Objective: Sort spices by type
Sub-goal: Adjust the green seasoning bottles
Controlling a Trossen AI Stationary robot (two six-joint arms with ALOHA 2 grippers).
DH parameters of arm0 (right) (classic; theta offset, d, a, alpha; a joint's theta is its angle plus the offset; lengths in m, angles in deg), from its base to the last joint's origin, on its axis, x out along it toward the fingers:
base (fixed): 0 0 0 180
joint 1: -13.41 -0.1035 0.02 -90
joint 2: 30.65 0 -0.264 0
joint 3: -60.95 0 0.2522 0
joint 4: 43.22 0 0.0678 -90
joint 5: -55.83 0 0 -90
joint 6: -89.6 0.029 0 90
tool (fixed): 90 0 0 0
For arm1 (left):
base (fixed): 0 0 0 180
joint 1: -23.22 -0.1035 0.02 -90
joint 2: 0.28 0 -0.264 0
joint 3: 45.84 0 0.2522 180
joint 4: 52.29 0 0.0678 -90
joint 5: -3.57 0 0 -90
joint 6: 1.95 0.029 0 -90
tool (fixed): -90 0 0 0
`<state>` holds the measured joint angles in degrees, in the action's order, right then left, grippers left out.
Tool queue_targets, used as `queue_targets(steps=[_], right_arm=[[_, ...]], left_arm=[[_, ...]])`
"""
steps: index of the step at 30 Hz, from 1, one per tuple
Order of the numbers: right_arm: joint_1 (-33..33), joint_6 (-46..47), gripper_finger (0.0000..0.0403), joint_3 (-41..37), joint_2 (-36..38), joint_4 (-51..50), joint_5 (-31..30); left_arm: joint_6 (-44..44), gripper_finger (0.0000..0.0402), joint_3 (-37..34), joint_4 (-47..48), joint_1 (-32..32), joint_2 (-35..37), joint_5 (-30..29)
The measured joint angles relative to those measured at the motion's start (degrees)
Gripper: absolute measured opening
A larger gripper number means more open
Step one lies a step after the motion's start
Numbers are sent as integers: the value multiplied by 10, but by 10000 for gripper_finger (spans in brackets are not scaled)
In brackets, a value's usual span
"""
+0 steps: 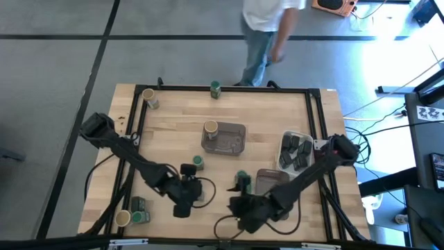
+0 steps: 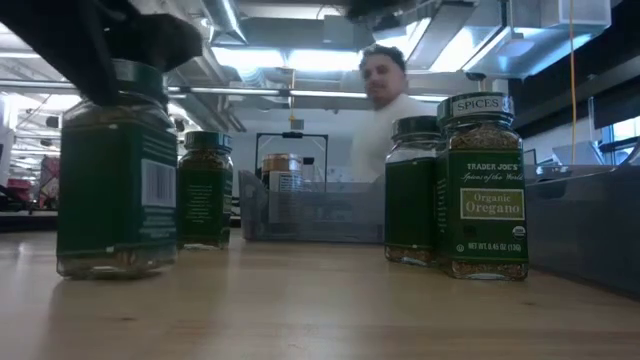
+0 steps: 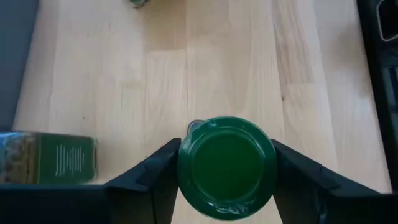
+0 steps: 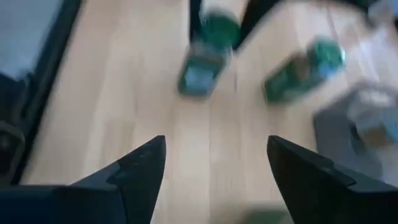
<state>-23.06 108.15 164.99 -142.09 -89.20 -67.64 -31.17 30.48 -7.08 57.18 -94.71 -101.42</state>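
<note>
Left hand (image 3: 227, 177): we see its two fingers clamped on either side of a green-lidded jar (image 3: 227, 167), which stands upright on the tabletop (image 3: 186, 81).
Beside that hand: another green-lidded jar (image 1: 198, 162) stands just beyond it, and one stands upright close by.
Right hand (image 4: 214, 165): spread wide and holding nothing, low over the tabletop; two green-lidded jars (image 1: 242, 180) stand just ahead of it.
Grey tray (image 1: 232, 142): well beyond both hands, with a tan-lidded jar (image 1: 210, 128) at its corner.
Tin tray (image 1: 286, 142): past the right hand, already holding the dark tins (image 1: 297, 151).
Step in hand: we judge a green-lidded jar is gripped for moving.
Next move: open the left hand and leave the jar standing where it is.
</note>
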Motion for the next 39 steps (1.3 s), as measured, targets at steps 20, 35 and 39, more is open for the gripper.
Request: queue_targets(steps=[20,35,39], right_arm=[[-18,211,279,55,23,-254,41],[28,463,280,84,-4,-328,123],[40,476,280,84,-11,-342,134]], left_arm=[[49,350,67,53,-1,-12,-8],[-23,354,12,65,93,29,-224],[-27,354,5,54,92,29,-231]])
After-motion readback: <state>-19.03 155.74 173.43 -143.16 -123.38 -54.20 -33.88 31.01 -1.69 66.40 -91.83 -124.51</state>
